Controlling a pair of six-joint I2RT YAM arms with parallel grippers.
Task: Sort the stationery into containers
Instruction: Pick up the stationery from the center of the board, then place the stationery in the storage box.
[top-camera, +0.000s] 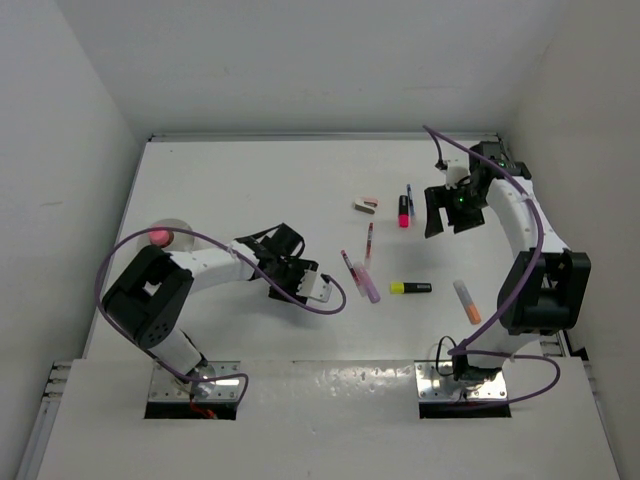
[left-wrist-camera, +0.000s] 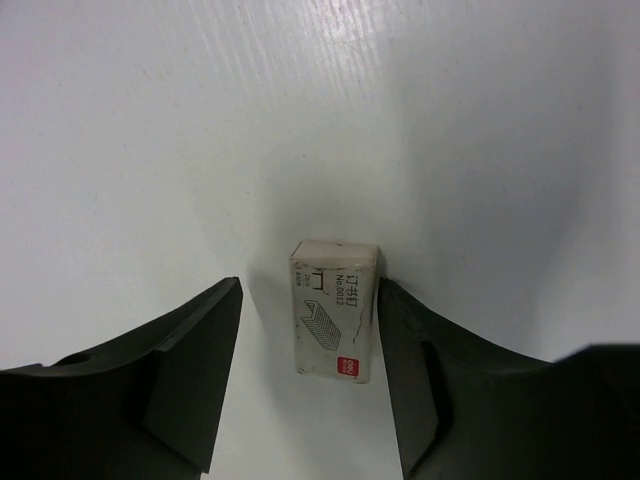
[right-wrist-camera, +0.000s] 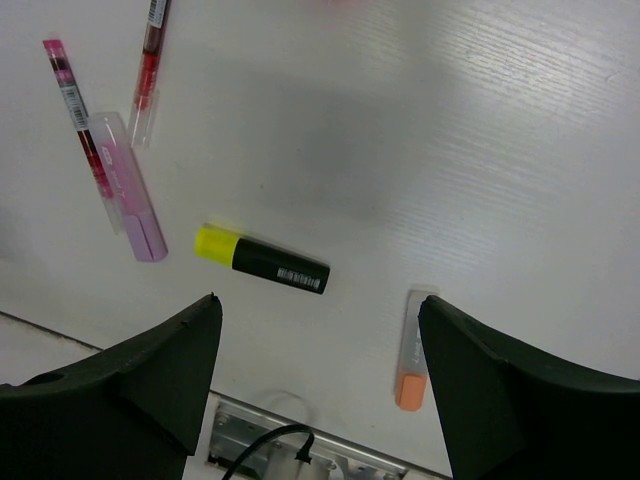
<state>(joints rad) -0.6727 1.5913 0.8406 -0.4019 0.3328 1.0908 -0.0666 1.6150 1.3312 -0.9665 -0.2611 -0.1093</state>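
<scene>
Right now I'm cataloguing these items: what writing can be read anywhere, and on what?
"订书钉 No.0012": on the small whitish cardboard box between the left gripper's fingers.
That box's red logo: too small to read.
Barcode label on the yellow-capped black highlighter: digits unreadable.
Label on the thin pink pen: blurred.

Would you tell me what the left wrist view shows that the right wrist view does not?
Only left wrist: a small white staple box between the fingers of the left gripper. Only right wrist: a yellow-black highlighter, an orange highlighter, a pink pen and a red pen, beyond the right gripper. Both: white table and open dark jaws.
</scene>
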